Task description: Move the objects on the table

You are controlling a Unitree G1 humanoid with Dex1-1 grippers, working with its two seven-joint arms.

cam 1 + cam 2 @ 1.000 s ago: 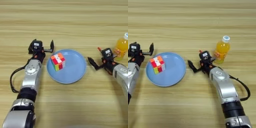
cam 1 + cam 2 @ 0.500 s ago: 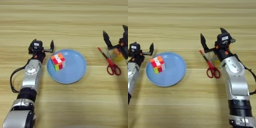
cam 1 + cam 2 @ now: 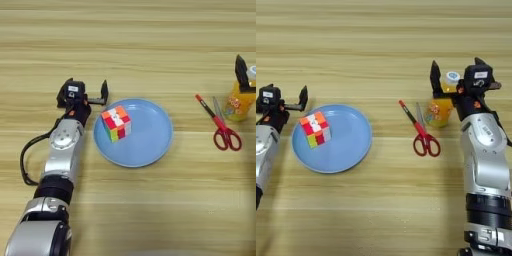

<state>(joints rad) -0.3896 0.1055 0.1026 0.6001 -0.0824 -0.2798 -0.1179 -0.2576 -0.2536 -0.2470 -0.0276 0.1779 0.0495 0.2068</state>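
Two grippers showing: right gripper (image 3: 453,80) is hovering at the upright bottle (image 3: 440,105), fingers spread wide astride the cap, probably not gripping. Left gripper (image 3: 86,93), also open and empty, is idling just left of the plate (image 3: 145,145) holding the cube (image 3: 116,123).

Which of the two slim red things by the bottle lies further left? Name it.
The pen, a thin red-tipped stick. It lies just left of the red-handled scissors, which have two loop handles and are nearer the juice bottle.
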